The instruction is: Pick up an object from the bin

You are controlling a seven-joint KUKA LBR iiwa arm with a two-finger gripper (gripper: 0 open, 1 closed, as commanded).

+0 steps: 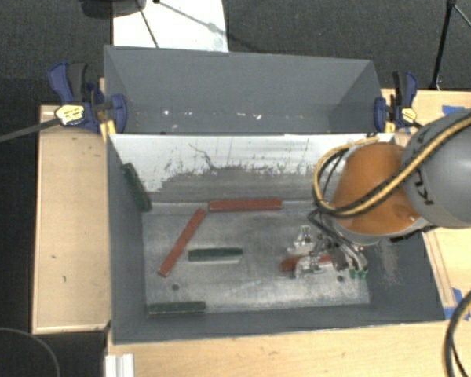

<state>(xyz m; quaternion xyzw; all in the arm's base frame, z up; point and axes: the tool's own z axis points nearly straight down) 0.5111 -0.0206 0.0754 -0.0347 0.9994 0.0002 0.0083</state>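
My gripper (312, 256) is low over the right part of the bin floor, under the orange wrist cover. A short red-brown piece (290, 265) pokes out at its left lower side, touching or just under it; most of that piece is hidden. A dark green stick (214, 254) lies flat to the left of the gripper, about mid-floor. Along the back of the floor lies a red-brown stick (245, 205), up and left of the gripper.
A second red-brown stick (182, 243) lies slantwise left of centre. One dark green stick (176, 309) rests by the front left corner, another (136, 187) leans on the left wall. The arm and its cables cover the bin's right side.
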